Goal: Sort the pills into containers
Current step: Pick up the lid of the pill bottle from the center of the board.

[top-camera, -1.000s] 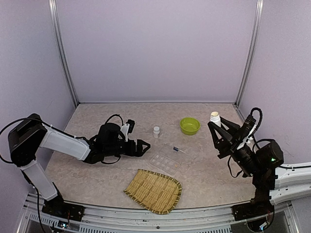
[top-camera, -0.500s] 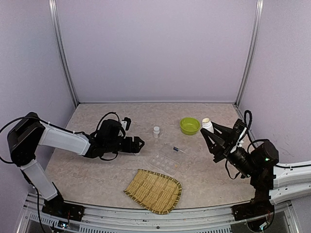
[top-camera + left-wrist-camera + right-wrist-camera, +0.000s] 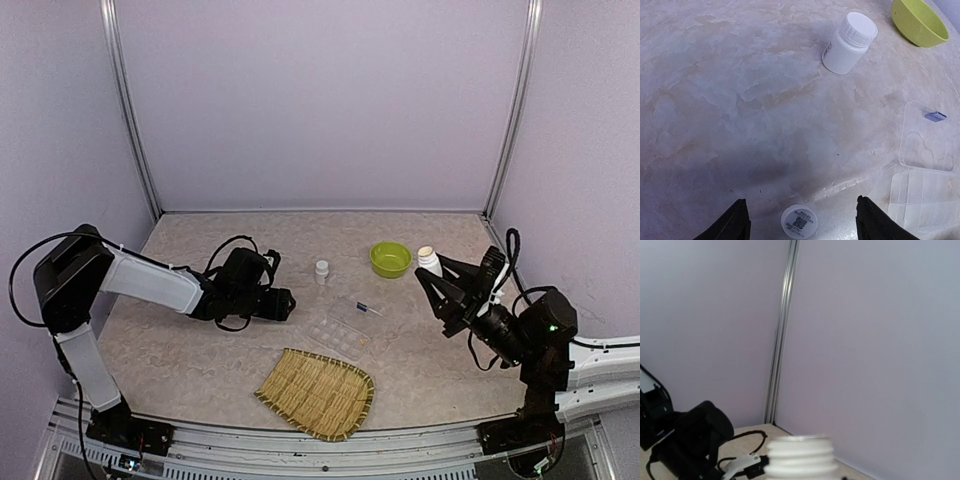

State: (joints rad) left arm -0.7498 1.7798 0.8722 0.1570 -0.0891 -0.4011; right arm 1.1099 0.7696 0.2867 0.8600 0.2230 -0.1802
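The clear organiser box (image 3: 340, 331) lies mid-table with its lid open; it also shows in the left wrist view (image 3: 926, 196), with a small dark mark (image 3: 935, 116) on the lid. My left gripper (image 3: 284, 302) is open and low over the table, left of the box. A white cap (image 3: 799, 221) lies on the table between its fingertips (image 3: 738, 220), touching neither. My right gripper (image 3: 438, 276) is shut on an open white pill bottle (image 3: 428, 260) held tilted in the air beside the green bowl. The bottle's threaded neck (image 3: 801, 457) fills the bottom of the right wrist view. No pills show.
A small capped white bottle (image 3: 321, 271) stands behind the box, also seen in the left wrist view (image 3: 849, 42). A lime-green bowl (image 3: 390, 259) sits at the back right. A woven bamboo tray (image 3: 318, 392) lies near the front edge.
My left gripper has pulled back to the left and dropped lower. My right arm has carried the bottle left and down toward the green bowl.
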